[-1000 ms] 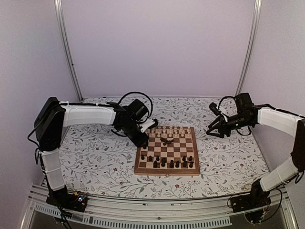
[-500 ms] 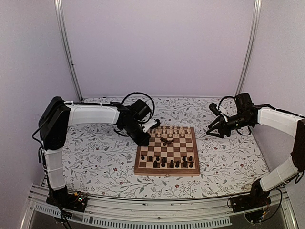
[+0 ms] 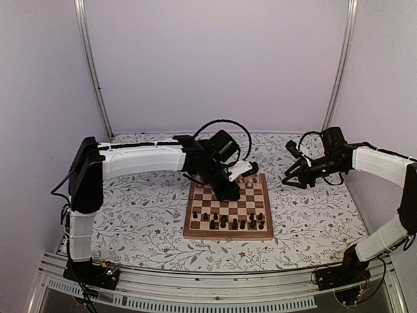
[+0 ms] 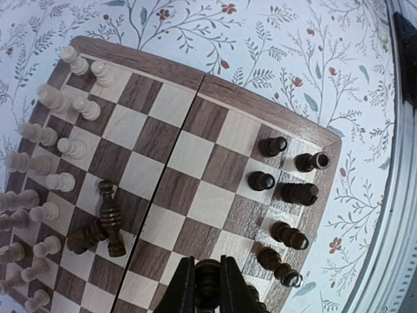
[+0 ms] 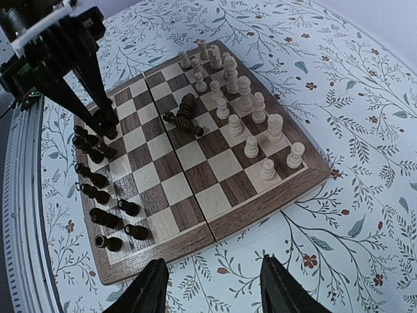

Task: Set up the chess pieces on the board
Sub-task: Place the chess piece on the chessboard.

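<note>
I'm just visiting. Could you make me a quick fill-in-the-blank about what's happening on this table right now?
The left gripper is ___ on a dark piece.
The right gripper is ___, holding nothing.
The toppled pieces on the board are ___ in colour.
Missing words: shut, open, dark.

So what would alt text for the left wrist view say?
The left gripper pinches a dark chess piece over the board. Pale pieces crowd the picture's left, dark pieces stand on the right, and toppled dark pieces lie between.
</note>
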Motion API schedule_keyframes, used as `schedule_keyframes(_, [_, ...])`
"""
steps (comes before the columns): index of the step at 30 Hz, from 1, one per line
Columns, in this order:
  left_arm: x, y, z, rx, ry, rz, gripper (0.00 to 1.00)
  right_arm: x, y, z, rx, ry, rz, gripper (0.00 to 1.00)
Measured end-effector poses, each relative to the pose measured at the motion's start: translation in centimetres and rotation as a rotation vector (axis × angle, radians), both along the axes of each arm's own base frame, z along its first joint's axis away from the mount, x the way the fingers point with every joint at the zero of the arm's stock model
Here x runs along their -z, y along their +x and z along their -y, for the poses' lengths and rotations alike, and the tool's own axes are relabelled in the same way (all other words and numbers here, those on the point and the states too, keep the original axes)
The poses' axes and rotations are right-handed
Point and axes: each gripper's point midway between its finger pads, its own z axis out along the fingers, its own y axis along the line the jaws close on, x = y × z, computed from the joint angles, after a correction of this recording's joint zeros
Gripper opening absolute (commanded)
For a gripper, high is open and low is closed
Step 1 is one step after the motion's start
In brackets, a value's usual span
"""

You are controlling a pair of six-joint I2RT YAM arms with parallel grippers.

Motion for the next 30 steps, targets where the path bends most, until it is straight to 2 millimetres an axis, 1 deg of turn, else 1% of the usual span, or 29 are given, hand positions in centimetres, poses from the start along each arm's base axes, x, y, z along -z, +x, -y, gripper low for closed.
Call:
schedule_keyframes(2, [1.0, -0.6, 0.8, 0.034, 0.016, -0.02, 0.12, 0.0, 0.0, 0.0, 0.0, 0.0, 0.0, 0.5])
schedule_keyframes(5, [3.6, -1.5, 1.3, 0.072, 0.066, -0.067, 0.12, 0.0, 0.0, 0.0, 0.0, -0.001, 0.0, 0.5])
schedule_keyframes(7, [5.2, -1.8, 1.1, 0.085, 0.102, -0.094, 0.12, 0.0, 0.0, 0.0, 0.0, -0.001, 0.0, 0.5])
schedule_keyframes(10, [6.5, -2.4, 0.8, 0.1, 0.142, -0.124, 0.12, -0.1, 0.0, 0.0, 0.0, -0.001, 0.005, 0.5])
schedule_keyframes(13, [6.8, -2.7, 1.1, 0.113, 0.154, -0.133, 0.12, -0.4, -0.1, 0.0, -0.001, 0.001, 0.013, 0.5])
schedule_keyframes(17, [6.6, -3.1, 1.1, 0.125, 0.161, -0.141, 0.12, -0.4, -0.1, 0.0, -0.002, 0.0, 0.015, 0.5])
schedule_keyframes(23, [6.7, -3.4, 0.5, 0.128, 0.184, -0.155, 0.12, -0.4, -0.2, 0.0, -0.003, -0.001, 0.013, 0.5])
schedule_keyframes(30, [6.8, -3.8, 0.3, 0.139, 0.192, -0.17, 0.15, -0.4, -0.2, 0.0, -0.003, -0.001, 0.013, 0.5])
